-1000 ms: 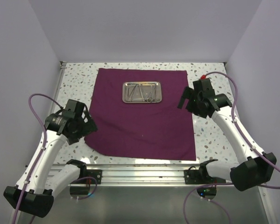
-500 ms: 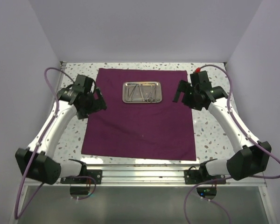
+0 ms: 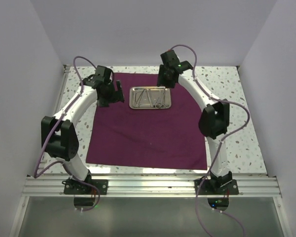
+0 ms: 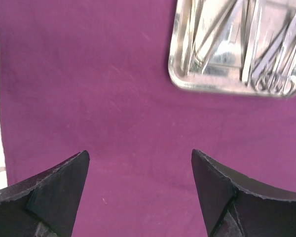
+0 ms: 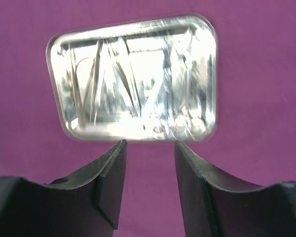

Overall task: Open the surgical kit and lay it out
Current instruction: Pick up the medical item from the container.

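Note:
The surgical kit lies spread out: a maroon cloth (image 3: 148, 133) flat on the table, with a shiny steel tray (image 3: 149, 98) of thin silver instruments (image 4: 266, 54) on its far half. My left gripper (image 3: 119, 93) hovers over the cloth just left of the tray, open wide, with only cloth (image 4: 89, 89) between its fingers (image 4: 64, 192). My right gripper (image 3: 164, 83) hangs over the tray's far edge, its jaws partly open and empty. In the right wrist view the tray (image 5: 135, 84) sits just past the fingertips (image 5: 119, 148), blurred.
The speckled white table (image 3: 227, 98) shows around the cloth on all sides. Lilac walls close in the back and both sides. A metal rail (image 3: 148, 185) runs along the near edge, where both arm bases stand. Purple cables loop off both arms.
Both arms have swung inward from the cloth's left and right edges to the tray. The right gripper's jaws have narrowed; the left's have closed slightly. The cloth's near left corner has been spread out flat; the tray has not moved.

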